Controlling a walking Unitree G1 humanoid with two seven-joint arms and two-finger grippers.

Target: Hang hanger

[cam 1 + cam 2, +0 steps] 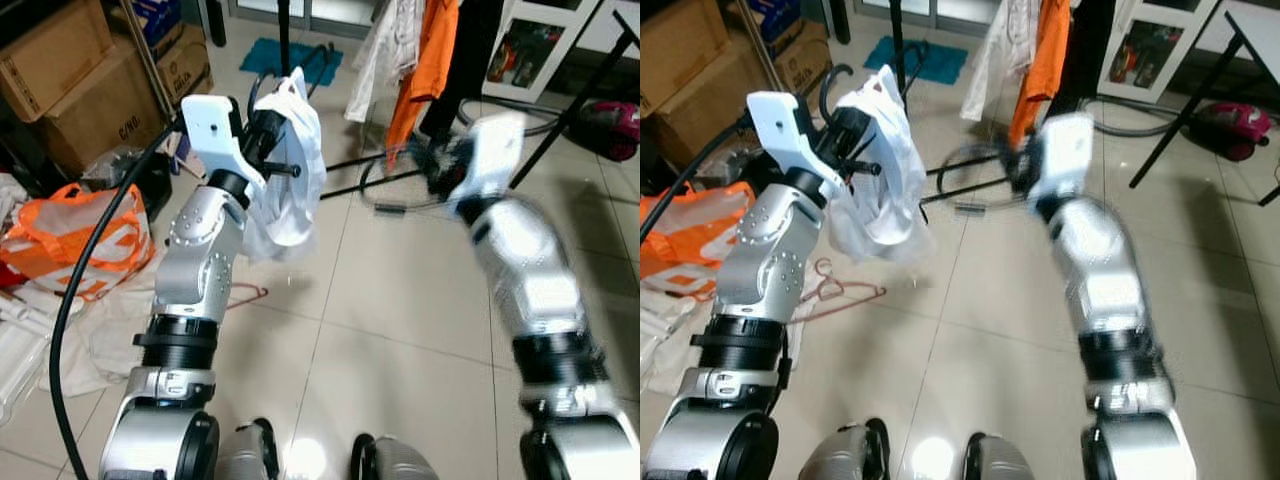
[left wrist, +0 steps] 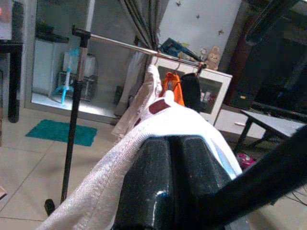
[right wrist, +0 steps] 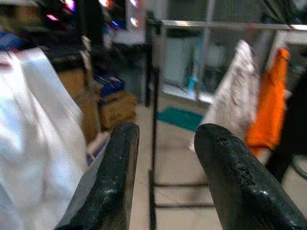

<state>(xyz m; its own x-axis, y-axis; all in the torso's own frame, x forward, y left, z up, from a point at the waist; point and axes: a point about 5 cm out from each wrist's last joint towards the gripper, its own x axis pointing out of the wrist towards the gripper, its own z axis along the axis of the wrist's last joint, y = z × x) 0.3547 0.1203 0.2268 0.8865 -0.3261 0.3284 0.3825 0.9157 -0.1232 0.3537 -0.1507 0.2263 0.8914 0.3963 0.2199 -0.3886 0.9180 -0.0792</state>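
Left gripper (image 1: 262, 128), raised at ten o'clock in the head views: fingers clenched on a black hanger (image 1: 830, 82) draped with a white garment (image 1: 290, 170), hook curling up above the wrist. Right gripper (image 3: 165, 177), raised at one o'clock and motion-blurred: fingers parted, grasping nothing. Clothes rack (image 2: 139, 48), ahead at twelve o'clock: carries a white garment, an orange garment (image 1: 425, 60) and what seems a dark one. Orange bag (image 1: 75, 245) at nine o'clock. Pink hanger (image 1: 840, 290) on the tiled floor (image 1: 400, 300).
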